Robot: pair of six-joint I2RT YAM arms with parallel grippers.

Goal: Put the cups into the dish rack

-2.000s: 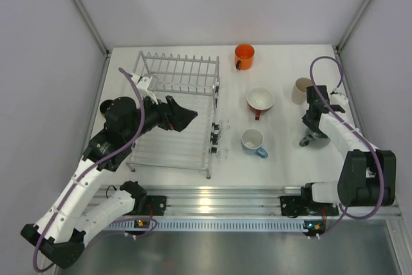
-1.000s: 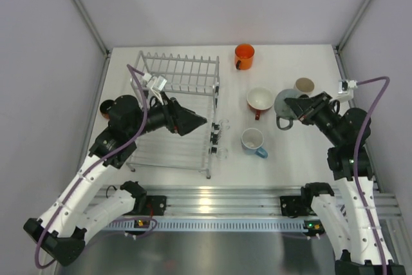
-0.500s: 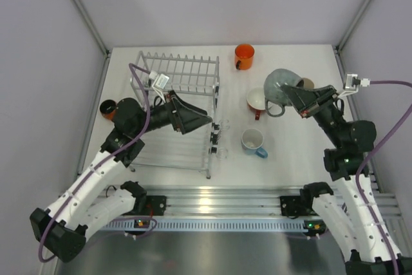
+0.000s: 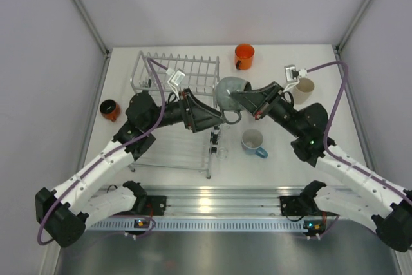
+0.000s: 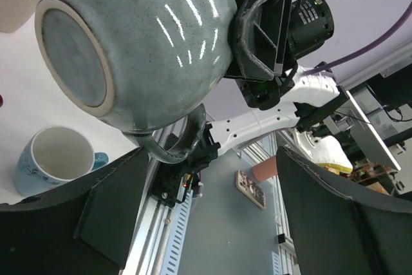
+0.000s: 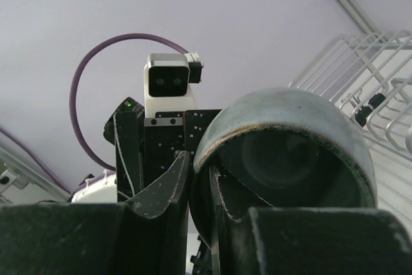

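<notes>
Enclosure, fixed overhead view.
- Worktop (image 4: 277, 59): white, matt, rectangular; evenly lit, soft shadows only.
- Back wall (image 4: 225, 1): plain pale grey-lilac panel, no window.
- Left wall (image 4: 38, 88) and right wall (image 4: 389, 94): same pale panels.
- Corner posts: two slanting aluminium bars, left (image 4: 80, 9) and right (image 4: 364, 6), meeting the worktop's far corners.
- Near edge: ribbed aluminium rail (image 4: 219, 201) with a bright glare patch.
- Below the rail: brushed grey metal sheet (image 4: 225, 252).
</notes>
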